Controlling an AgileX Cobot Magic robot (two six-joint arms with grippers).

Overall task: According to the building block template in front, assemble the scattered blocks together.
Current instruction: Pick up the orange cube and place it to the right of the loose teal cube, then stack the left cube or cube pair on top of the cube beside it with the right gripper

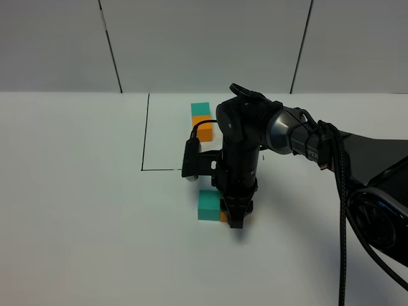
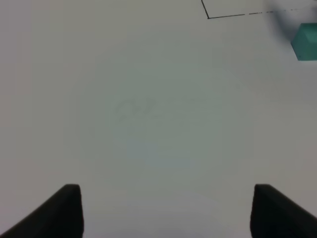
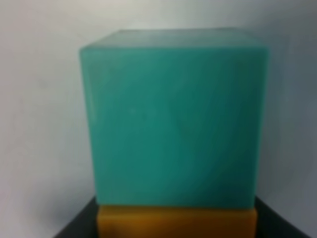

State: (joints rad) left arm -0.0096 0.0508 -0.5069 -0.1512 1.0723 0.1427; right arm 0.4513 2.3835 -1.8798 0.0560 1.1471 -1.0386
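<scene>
Two loose cubes are sitting pressed together in the lower centre of the high view. The loose teal cube (image 1: 208, 205) is lying on the left, and the loose orange cube (image 1: 224, 217) is touching its right face, mostly hidden by the arm. The right claw (image 1: 235, 222) is pointing down and clamping the orange cube between its fingers. The right wrist view is showing that cube between the dark fingers, with the teal cube flush against it. The template (image 1: 203, 115), a teal cube above an orange one, is standing in the upper centre, inside the thin black line (image 1: 145, 134) drawn on the white table (image 1: 76, 210). The left claw (image 2: 167, 189) is hanging over bare table, its fingers standing wide apart with nothing between them.
</scene>
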